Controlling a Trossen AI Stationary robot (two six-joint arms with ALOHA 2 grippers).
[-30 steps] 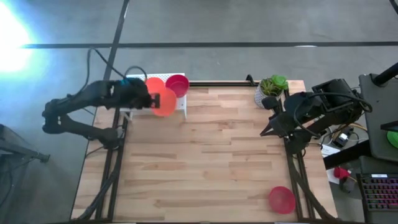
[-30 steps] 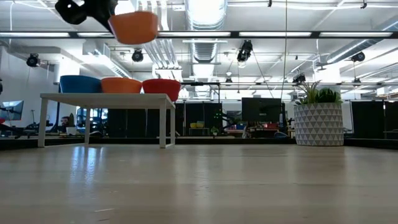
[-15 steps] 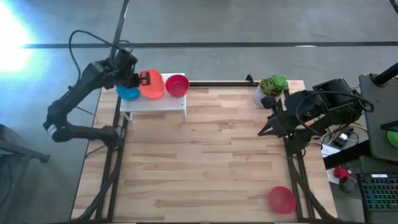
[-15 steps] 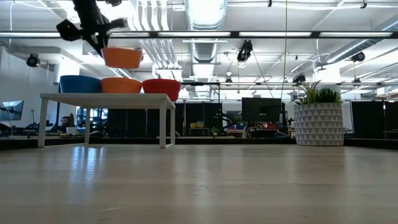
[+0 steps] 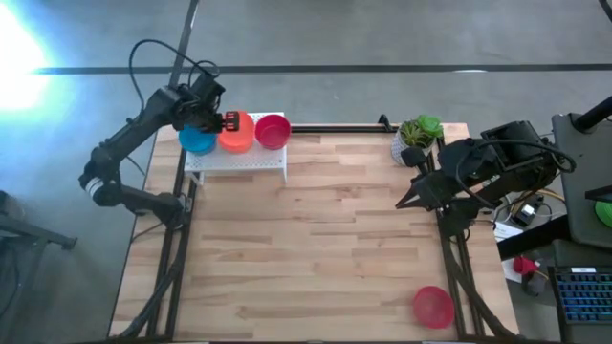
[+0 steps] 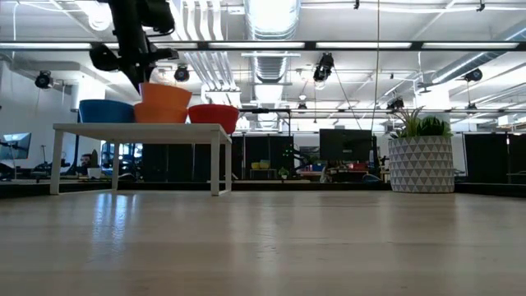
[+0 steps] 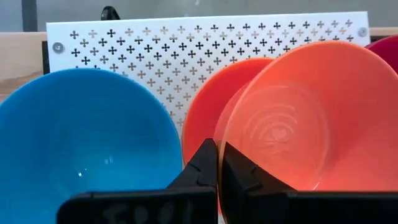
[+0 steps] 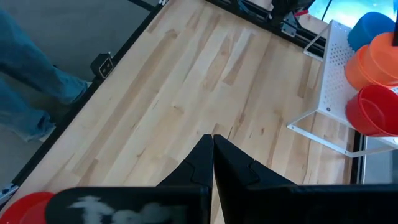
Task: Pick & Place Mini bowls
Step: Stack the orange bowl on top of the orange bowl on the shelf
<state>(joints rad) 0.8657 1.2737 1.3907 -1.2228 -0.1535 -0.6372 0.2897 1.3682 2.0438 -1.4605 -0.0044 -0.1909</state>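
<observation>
At the far left of the bench (image 5: 316,239), the left arm is reaching over a small white perforated shelf (image 5: 239,159) standing on the far-left corner. The left pincer (image 5: 216,120) is pressed together on the rim of an orange mini bowl (image 5: 236,132), holding it tilted into a second orange bowl (image 6: 160,113) already sitting on the shelf; in the left wrist view the two dark fingers (image 7: 208,163) are meeting on the near edge of the held bowl, with the lower orange bowl (image 7: 211,112) showing just behind it. A blue mini bowl (image 5: 197,140) is sitting on the shelf just left of the orange pair, and a red mini bowl (image 5: 273,130) is sitting just right of it, so the shelf is carrying a row of blue, orange and red. Farther right, a white patterned pot with a green plant (image 5: 415,137) is standing at the far edge of the bench. The right arm is waiting folded at the right edge, beside the pot, with the right pincer (image 8: 212,146) pressed together and holding nothing. Another red mini bowl (image 5: 433,307) is lying alone at the near-right corner of the bench, well apart from the shelf.
</observation>
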